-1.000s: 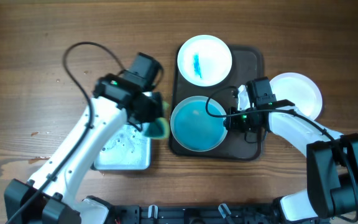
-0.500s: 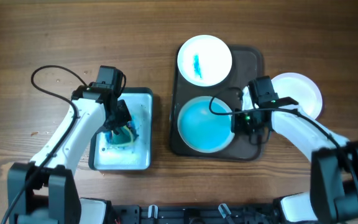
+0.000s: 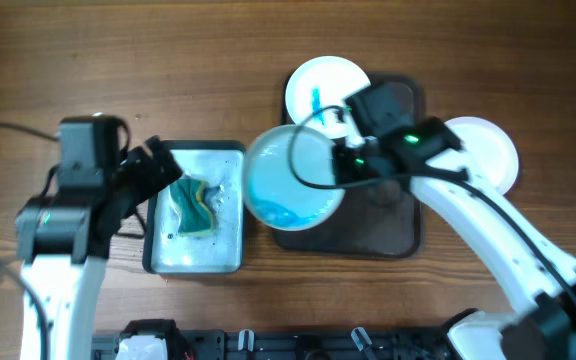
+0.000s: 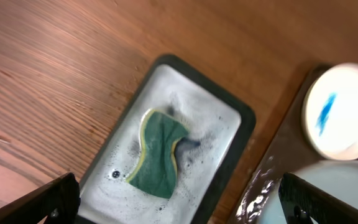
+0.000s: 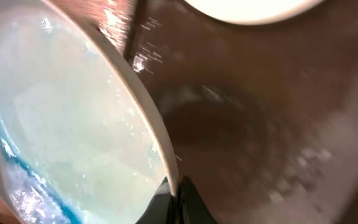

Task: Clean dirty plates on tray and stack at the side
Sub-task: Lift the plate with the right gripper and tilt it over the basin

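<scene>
Tightly, right end effector pinching rim of wet plate (tilted)

Overhead view: illumination is bright, even and diffuse, from above. Shadows on the desk are soft and short. The top plate and side plate render as flat white with little surface detail. The held plate has smeared edges.

Left wrist view: the desk carries a broad sheen. The sponge is sharp. The left hand appears as dark, unfocused shapes at both lower corners.

Right wrist view: the held plate is very close and soft. The wet tray gives scattered glints. The right hand is a dark blur.
</scene>
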Tool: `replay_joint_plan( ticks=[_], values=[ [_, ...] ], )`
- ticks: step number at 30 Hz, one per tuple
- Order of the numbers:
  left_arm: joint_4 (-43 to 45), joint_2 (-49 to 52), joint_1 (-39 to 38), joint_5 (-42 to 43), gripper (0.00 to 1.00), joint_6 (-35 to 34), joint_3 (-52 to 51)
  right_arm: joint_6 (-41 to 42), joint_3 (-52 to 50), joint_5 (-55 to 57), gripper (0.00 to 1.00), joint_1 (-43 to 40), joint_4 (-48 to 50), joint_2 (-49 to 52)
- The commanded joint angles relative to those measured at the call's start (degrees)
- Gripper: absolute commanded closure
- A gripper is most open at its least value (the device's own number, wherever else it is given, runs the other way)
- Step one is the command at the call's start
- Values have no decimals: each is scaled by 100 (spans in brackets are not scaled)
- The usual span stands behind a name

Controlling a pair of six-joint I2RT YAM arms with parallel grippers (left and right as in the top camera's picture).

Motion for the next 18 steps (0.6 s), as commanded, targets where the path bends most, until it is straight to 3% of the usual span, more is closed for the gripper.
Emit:
replay_joint_plan(
  ticks=[1, 5, 18],
  values=[
    [-87, -557, 289, 68, 0, -151, 105, 337, 776, 343, 96, 658, 245, 807],
    [-201, -870, 345, -66, 0, -129, 103, 442, 1167, 1268, 96, 1322, 702, 1287],
    [-203, -874, 343, -61, 0, -129, 103, 385, 1167, 6000, 96, 3421, 1285, 994]
  ],
)
